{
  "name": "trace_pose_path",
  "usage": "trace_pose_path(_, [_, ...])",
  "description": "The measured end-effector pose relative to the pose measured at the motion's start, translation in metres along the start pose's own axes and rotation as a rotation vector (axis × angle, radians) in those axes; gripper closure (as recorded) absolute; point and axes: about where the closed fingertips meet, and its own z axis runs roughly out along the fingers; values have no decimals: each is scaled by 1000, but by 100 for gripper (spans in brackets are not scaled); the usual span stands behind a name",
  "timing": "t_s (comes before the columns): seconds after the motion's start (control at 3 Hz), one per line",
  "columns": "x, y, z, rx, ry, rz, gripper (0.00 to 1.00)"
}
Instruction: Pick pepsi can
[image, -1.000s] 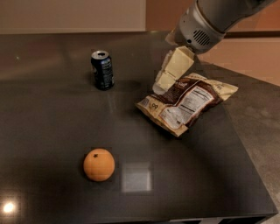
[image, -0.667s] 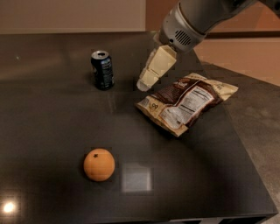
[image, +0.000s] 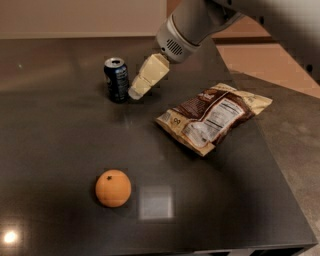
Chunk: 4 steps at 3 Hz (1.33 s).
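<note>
In the camera view, the pepsi can (image: 116, 80) is seen standing upright on the dark counter (image: 60, 140), its silver top facing up. Its contents are not shown. Faint light markings are carried on its navy side, but no writing can be read.

A brown and cream snack bag (image: 212, 117) is laid flat to the right of the can, well apart from it. A white label panel is shown on it, its print too small to be read. An orange (image: 113, 188) is set nearer the camera than the can.

The gripper (image: 136, 93) is held just right of the can, slanted down toward its side. The jaws are apart, but whether the can is touched cannot be told.
</note>
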Motion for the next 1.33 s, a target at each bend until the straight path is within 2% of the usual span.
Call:
trace_pose_path(1.0, [-27,-22,59,128,27,70,0])
trace_pose_path(1.33, [-51,-40,91,139,7,78,0])
